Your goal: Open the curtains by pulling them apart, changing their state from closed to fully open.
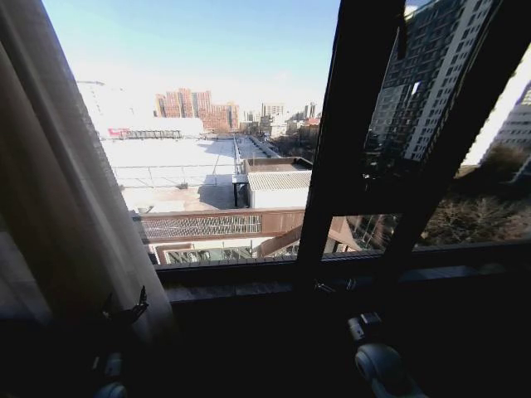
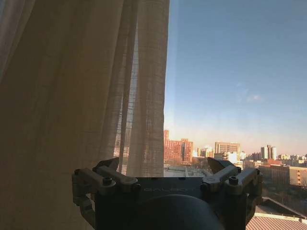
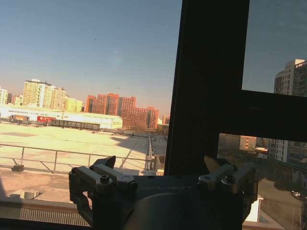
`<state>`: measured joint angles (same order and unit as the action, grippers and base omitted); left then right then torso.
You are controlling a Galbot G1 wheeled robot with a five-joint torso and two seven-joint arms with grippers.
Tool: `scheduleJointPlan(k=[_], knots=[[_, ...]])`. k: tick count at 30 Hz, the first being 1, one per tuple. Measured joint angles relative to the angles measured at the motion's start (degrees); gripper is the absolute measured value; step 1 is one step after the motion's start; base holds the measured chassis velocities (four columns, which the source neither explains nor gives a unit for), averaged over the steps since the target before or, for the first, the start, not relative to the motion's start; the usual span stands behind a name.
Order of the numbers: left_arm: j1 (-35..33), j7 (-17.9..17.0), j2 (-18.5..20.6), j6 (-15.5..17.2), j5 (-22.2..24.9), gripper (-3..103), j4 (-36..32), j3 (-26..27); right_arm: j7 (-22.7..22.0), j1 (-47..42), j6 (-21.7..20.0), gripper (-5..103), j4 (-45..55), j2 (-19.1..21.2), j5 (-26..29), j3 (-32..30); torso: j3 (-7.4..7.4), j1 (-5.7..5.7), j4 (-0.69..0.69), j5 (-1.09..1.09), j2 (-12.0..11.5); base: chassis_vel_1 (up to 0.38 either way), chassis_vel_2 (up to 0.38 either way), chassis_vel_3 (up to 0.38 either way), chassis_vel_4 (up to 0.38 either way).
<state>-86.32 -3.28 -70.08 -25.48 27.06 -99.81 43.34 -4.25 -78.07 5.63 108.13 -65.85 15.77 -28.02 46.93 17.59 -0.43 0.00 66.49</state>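
Beyond the black window frame point(image 1: 348, 149) lie sunlit rooftops, with the sheer cream pleated curtain point(image 1: 58, 207) bunched at the window's left edge. Left pincer point(image 2: 165, 165) gapes wide beside its folds, holding nothing. Right pincer point(image 3: 160, 163) is likewise spread and empty before the frame.

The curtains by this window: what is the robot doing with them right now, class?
The robot faces a big window with a black window frame. A sheer curtain panel is bunched at the robot's left, leaving the glass bare onto a city view. The left gripper is open, right beside that panel's edge but gripping nothing. The right gripper is also open and empty, facing the frame's upright bar. Neither holds fabric at this moment.
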Motion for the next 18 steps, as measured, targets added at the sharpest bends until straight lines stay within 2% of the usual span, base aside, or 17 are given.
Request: scheduleJointPlan(k=[11, 18], knots=[[0.0, -0.1, 0.1, 0.0, 0.0, 100, 0.1, 0.0, 0.0, 0.0, 0.0, 100, 0.0, 0.0, 0.0, 0.0, 0.00, 0.00, 0.00, 0.00, 0.0, -0.006, -0.006, 0.016, 0.008], [0.1, -0.1, 0.1, 0.0, 0.0, 100, 0.1, 0.0, 0.0, 0.0, 0.0, 100, 0.0, 0.0, 0.0, 0.0, 0.00, 0.00, 0.00, 0.00, 0.0, -0.124, -0.093, 0.132, 0.111]])
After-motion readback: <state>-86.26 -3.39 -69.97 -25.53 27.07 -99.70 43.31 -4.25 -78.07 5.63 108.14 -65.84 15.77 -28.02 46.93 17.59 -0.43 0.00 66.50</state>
